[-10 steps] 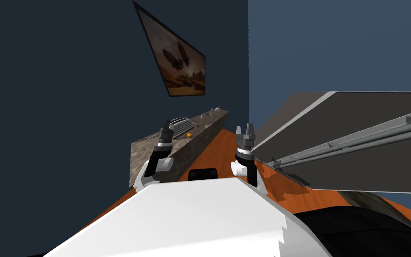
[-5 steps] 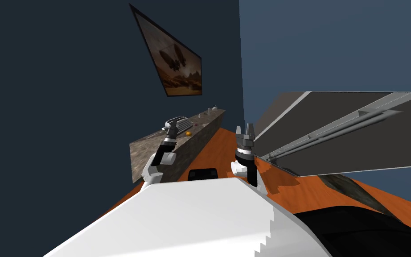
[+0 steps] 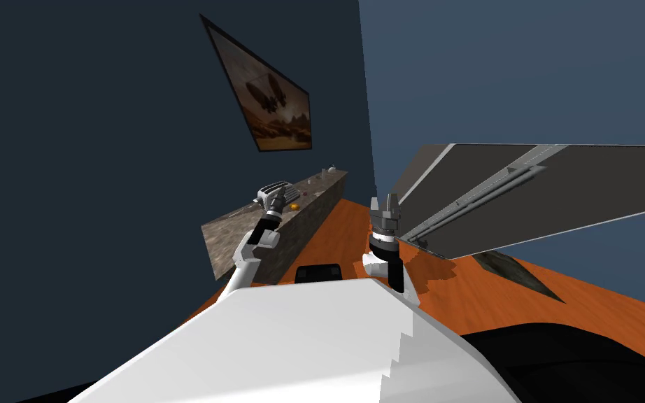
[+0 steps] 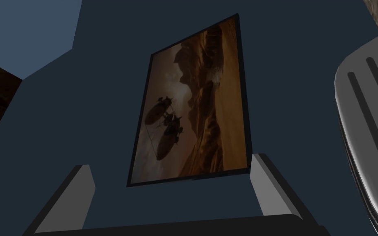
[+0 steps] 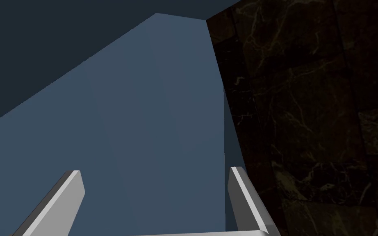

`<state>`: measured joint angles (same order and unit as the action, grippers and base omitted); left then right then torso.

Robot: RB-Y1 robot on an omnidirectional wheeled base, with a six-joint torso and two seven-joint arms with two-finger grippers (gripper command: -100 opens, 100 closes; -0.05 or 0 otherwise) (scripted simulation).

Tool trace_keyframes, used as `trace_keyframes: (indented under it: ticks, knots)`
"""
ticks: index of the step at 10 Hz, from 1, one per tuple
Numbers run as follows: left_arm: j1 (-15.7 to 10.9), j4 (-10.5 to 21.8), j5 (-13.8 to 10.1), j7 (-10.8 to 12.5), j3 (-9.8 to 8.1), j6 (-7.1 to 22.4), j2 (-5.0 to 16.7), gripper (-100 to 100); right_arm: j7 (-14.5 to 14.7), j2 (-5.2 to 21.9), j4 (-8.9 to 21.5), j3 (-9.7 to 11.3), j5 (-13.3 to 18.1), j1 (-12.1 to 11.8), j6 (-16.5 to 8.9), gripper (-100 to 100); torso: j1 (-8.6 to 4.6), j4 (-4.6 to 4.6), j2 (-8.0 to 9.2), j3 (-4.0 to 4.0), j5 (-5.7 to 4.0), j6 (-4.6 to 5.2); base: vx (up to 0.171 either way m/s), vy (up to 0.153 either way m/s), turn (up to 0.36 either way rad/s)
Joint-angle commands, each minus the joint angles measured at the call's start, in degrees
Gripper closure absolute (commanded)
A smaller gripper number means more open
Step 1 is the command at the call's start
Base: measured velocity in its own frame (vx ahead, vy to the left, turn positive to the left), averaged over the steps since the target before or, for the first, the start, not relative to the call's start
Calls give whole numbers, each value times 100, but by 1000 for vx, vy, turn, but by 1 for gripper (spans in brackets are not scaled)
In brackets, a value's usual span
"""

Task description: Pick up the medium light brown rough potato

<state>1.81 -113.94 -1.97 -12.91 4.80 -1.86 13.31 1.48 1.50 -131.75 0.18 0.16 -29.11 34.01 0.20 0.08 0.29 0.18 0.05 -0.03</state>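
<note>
Close to the robot, the right end effector (image 3: 386, 203) is held up, fingers wide apart. The left end effector (image 3: 283, 196) reaches over the speckled brown stone surface (image 3: 314, 187), fingers apart too, holding nothing. Its wrist camera shows a rounded grey thing with dark slots (image 4: 368, 123) beside it. The head camera shows the small round orange-brown potato (image 3: 295, 208) lying on the surface just beside that end effector.

We see dark blue walls (image 3: 104, 140), a framed picture (image 3: 265, 105), a stone tabletop (image 3: 229, 224) below it, an orange floor (image 3: 510, 308), and perhaps a grey cabinet door (image 3: 559, 203).
</note>
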Motion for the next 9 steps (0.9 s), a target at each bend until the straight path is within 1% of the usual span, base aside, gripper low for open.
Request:
trace_keyframes:
  ticks: [1,2,3,4,5,6,7,8,9]
  knots:
    - [-286,286,-107,-44,29,286,72,-100,0,0,0,0,0,0,0,0,0,0,0,0,0,0,-90,36,-106]
    - [-371,307,-107,-44,29,407,72,-100,0,0,0,0,0,1,0,0,0,-1,1,0,0,3,-79,29,-84]
    - [-575,548,-211,-80,54,593,139,-100,0,0,0,0,0,0,0,0,-2,-1,-3,-2,0,1,-100,21,-144]
    - [-665,583,-211,-80,54,703,139,-100,0,0,0,0,0,1,0,0,-4,-1,3,0,-1,2,-84,21,-79]
    - [-860,803,-322,-114,77,882,207,-100,0,0,0,0,0,0,0,0,-4,0,-2,-1,-1,0,-85,25,-119]
    - [-959,865,-322,-114,77,1003,207,-100,0,0,0,0,0,0,0,0,-2,-1,-2,-2,-1,2,-70,28,-73]
    - [-1200,1094,-440,-148,98,1214,274,-100,0,0,0,0,0,0,0,0,-2,-2,-7,-4,0,0,-82,24,-148]
    - [-1251,1151,-440,-148,98,1306,274,-100,0,0,0,0,0,0,0,0,-2,-2,-4,-3,-1,2,-85,19,-61]
    - [-1441,1361,-563,-179,116,1477,341,-100,0,0,0,0,0,0,0,0,-4,-1,-3,-2,0,-2,-92,40,-106]
